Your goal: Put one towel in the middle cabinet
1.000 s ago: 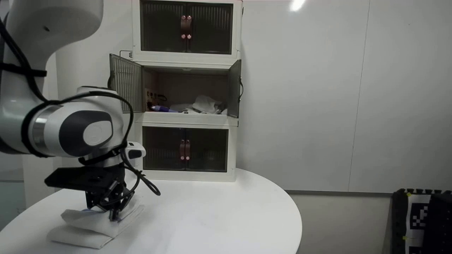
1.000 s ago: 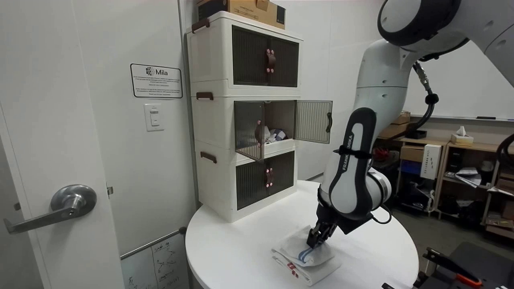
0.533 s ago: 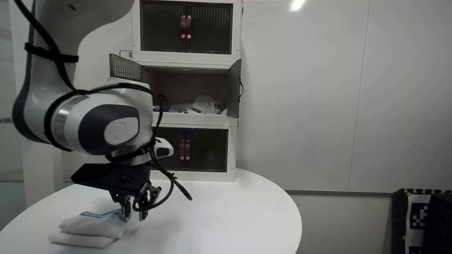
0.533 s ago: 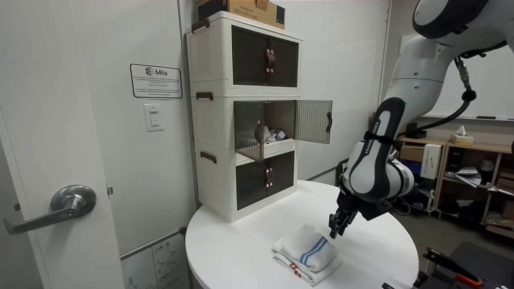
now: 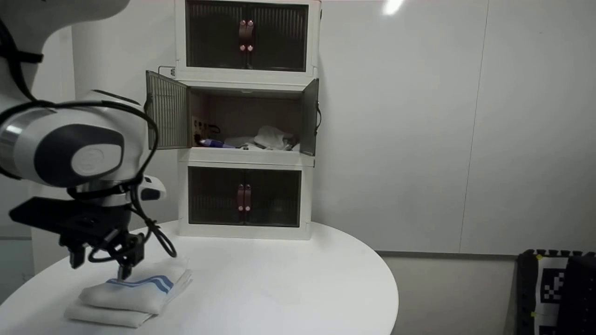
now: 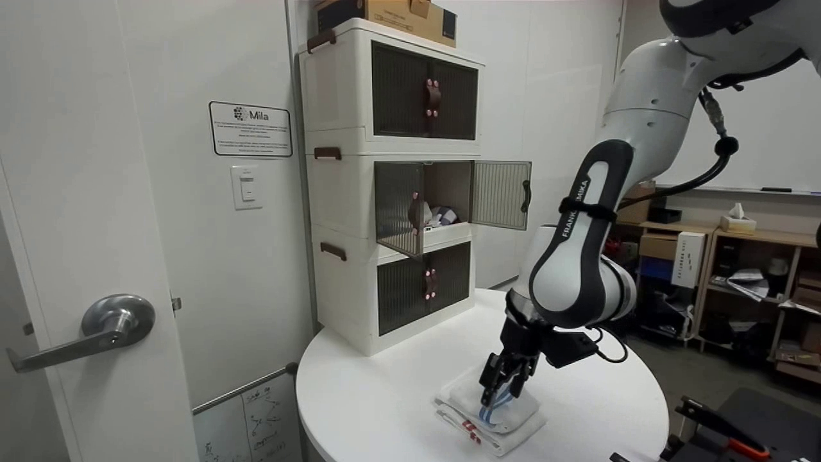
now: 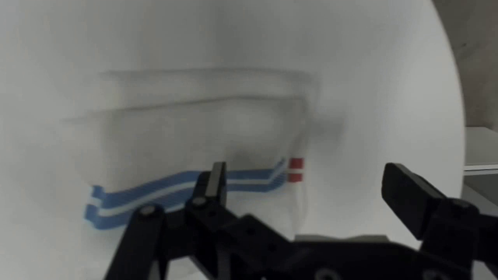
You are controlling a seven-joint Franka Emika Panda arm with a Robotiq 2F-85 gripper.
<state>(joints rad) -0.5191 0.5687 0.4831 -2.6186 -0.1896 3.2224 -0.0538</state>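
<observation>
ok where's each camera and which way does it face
An exterior view: before the cabinet tower, facing it nearly straight; arm and gripper at picture left.
An exterior view: at an angle, facing the tower's front and side wall; arm from picture right.
Wrist view: on the wrist, facing down at the striped towel; open fingers at bottom.
Both exterior views share the open middle cabinet, table and striped towel.

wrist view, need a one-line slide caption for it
Open gripper partly over a folded blue-striped towel, a red-marked cloth beneath, on a white table.
</observation>
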